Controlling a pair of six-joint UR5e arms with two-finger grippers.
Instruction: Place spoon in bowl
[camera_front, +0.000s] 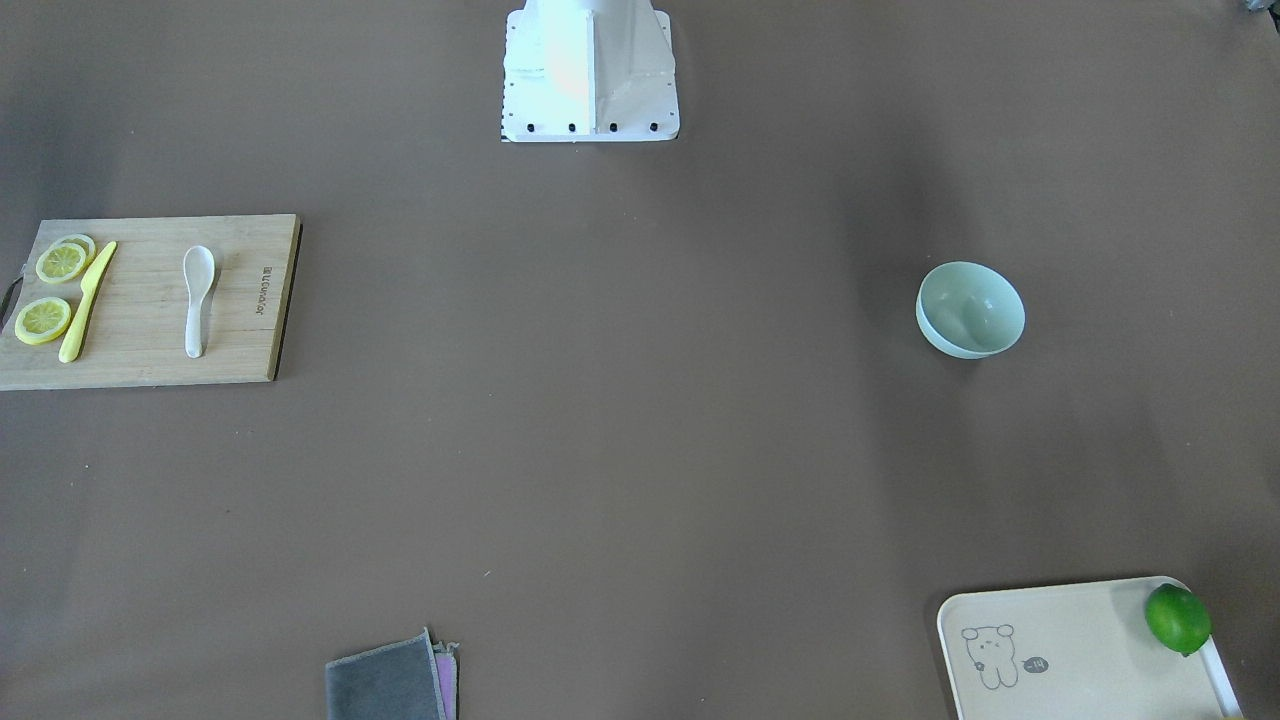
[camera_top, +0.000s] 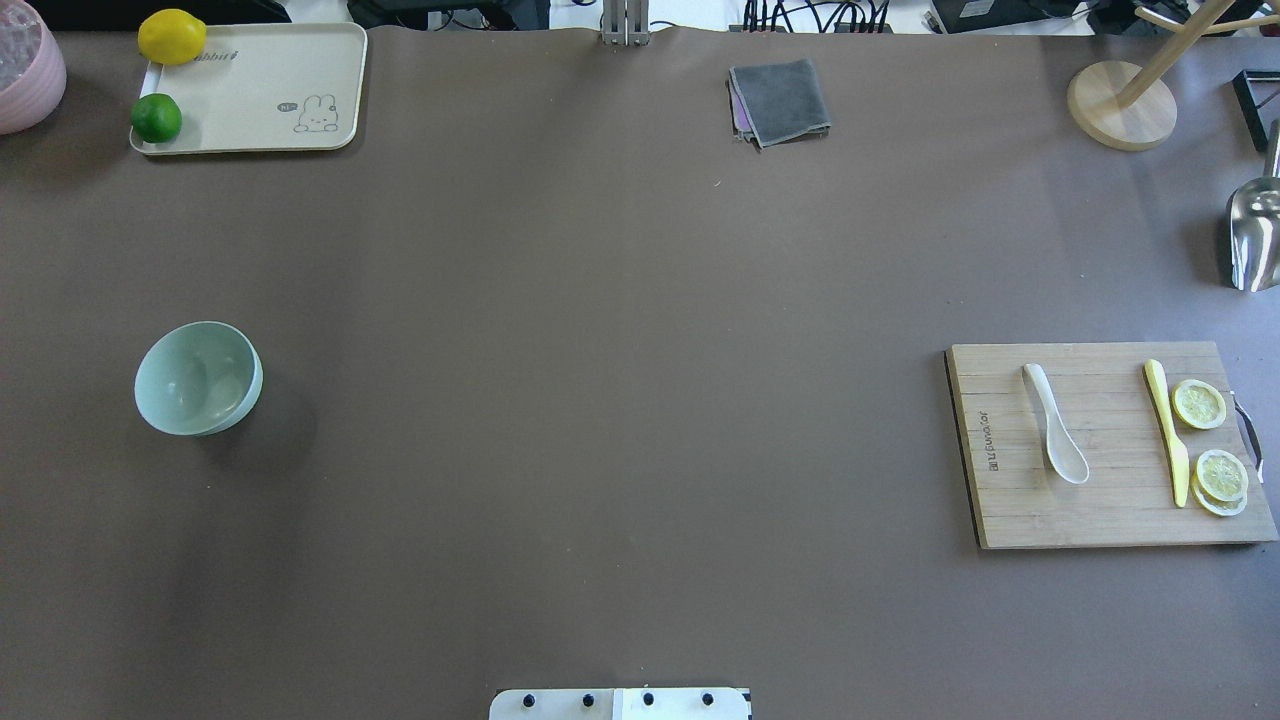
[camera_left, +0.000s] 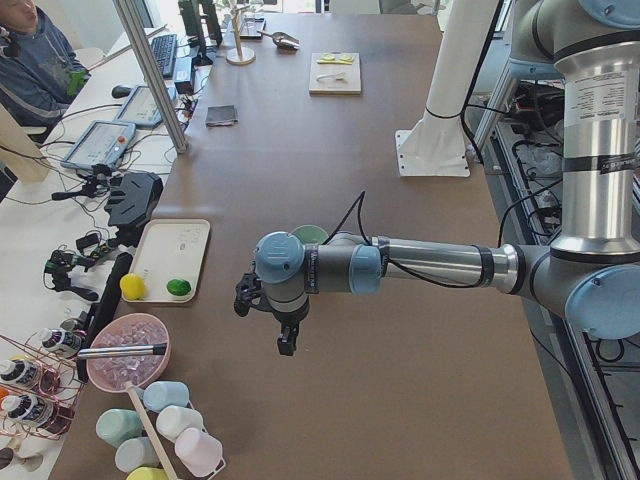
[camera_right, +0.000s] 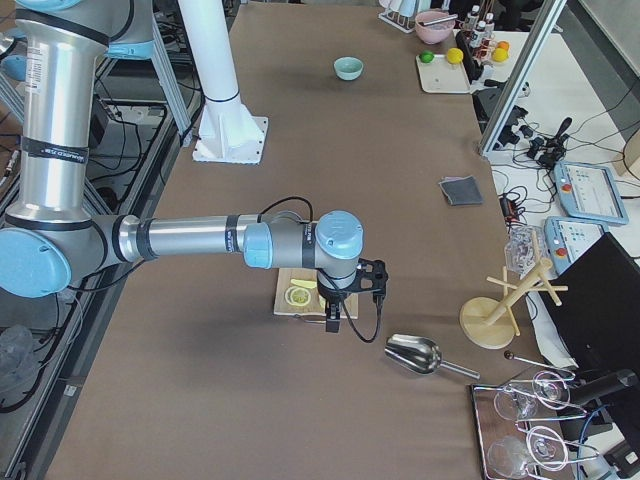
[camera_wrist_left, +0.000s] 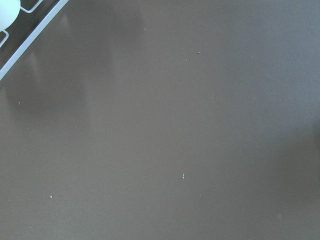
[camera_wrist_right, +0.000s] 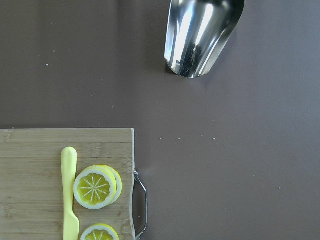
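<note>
spoon (camera_top: 1055, 423): lay flat on the wooden cutting board (camera_top: 1010, 510), on the robot's right, scoop toward the robot.
bowl (camera_top: 198, 378): stood upright on the bare table, well apart, on the robot's left.
yellow knife (camera_top: 1166, 430): lay beside the spoon, not touching.
left gripper (camera_left: 287, 345): hung near the bowl; fingers' spacing could not be told.
right gripper (camera_right: 332, 322): hung by the board; likewise unclear.

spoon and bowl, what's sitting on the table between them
Nothing but bare brown table. In the overhead view the spoon lies on the cutting board at right, the bowl at far left, no object between.
</note>
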